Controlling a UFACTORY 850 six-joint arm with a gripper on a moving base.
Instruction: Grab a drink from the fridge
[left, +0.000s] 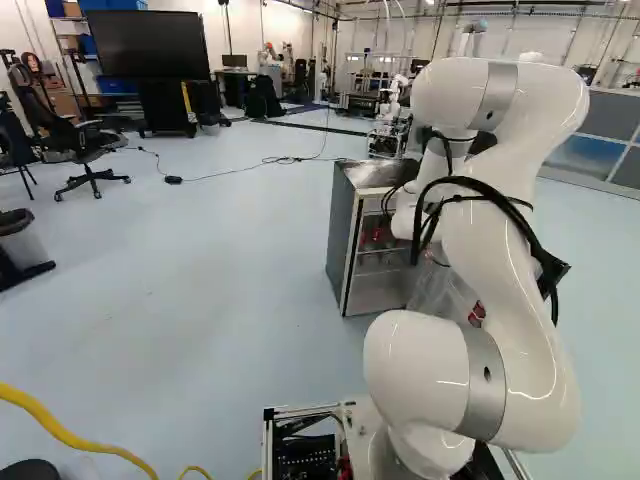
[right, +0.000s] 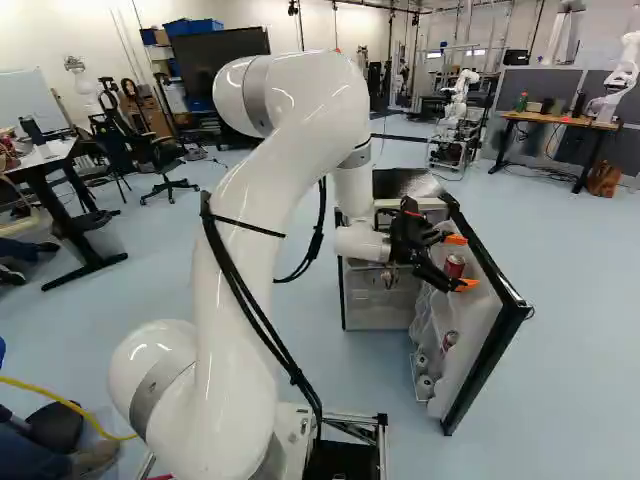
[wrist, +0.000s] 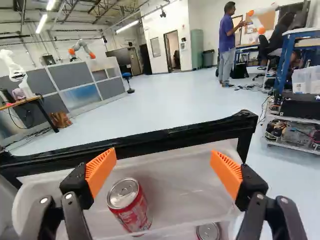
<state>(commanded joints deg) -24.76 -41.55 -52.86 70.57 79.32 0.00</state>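
My gripper (right: 462, 262) stands open at the inner side of the fridge door (right: 476, 345) in the right base view. Between and just ahead of its spread orange pads, the gripper (wrist: 164, 169) in the wrist view has the door's upper shelf. A red can (wrist: 134, 206) stands upright there, closer to the finger farther from my base, with neither pad closed on it. A second can (wrist: 208, 231) shows lower in the door, partly hidden. The fridge (left: 343, 235) stands with its door swung out. More cans (right: 424, 386) sit low in the door.
The door's black-taped edge (wrist: 150, 140) runs across just beyond the fingers. A cart with equipment (wrist: 292, 131) stands beyond the door. A wooden desk (right: 556, 120) and another robot (right: 622, 80) are farther off. A yellow cable (left: 75, 438) crosses the floor beside my base.
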